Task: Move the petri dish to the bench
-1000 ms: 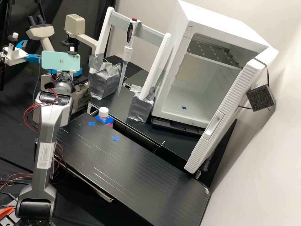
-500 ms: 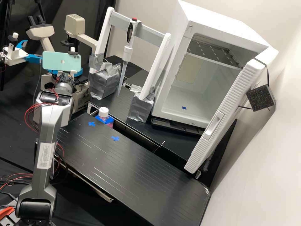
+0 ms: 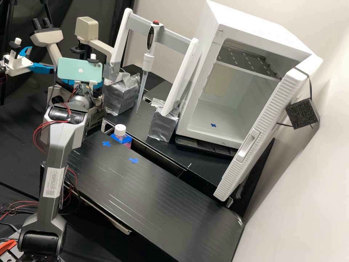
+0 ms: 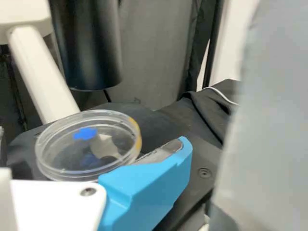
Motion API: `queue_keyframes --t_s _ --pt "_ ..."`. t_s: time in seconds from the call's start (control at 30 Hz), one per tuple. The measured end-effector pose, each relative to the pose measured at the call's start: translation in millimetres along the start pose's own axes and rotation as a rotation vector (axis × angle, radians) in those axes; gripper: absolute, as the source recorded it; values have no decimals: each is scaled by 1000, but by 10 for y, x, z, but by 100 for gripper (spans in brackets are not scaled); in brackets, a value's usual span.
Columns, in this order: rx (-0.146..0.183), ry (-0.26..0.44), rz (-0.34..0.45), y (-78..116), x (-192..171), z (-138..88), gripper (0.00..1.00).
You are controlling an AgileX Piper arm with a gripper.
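Observation:
In the high view the gripper [image 3: 97,83] is at the microscope, largely behind the phone on the wrist, a bit of bright blue showing. The wrist view has the gripper [image 4: 91,142] open, one blue finger [image 4: 150,180] beside the clear petri dish [image 4: 89,144] and a sliver at the edge that seems to be the other. The dish lies flat over the black microscope stage [image 4: 192,159], with a blue mark seen in it; whether it touches the finger I cannot tell. The black bench [image 3: 145,189] stands in front of the incubator, bearing two blue tape crosses.
Above the dish is a black microscope cylinder [image 4: 86,43]. A blurred grey surface [image 4: 264,120] stands close to the wrist camera. Beside the bench's back edge is a white-capped bottle [image 3: 120,130]; behind it are a pipette [image 3: 148,60] on its stand and an open white incubator [image 3: 218,120].
Over the last half second the arm's wrist, with the phone and gripper, has shifted right in the high view. Bench, bottle and incubator are unchanged.

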Motion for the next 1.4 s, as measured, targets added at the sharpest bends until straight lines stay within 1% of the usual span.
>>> queue_keyframes --t_s 0.13,0.27,0.47,0.87,0.9,1.0,1.23,1.33,1.4 --pt "-13 -3 -23 -82 14 -62 100" --pt "-35 -11 -33 -101 28 -94 100" --pt "-36 -30 -33 -102 81 -65 100" --pt "-39 -35 -30 -90 103 -65 100" --pt "-39 -37 -30 -93 108 -60 0" --pt "-31 -44 -33 -112 123 -35 0" --pt "-29 -43 -30 -102 126 -42 0" --pt "-22 -48 -29 -101 126 -38 0" --pt "-10 -50 -28 -104 130 -31 0"
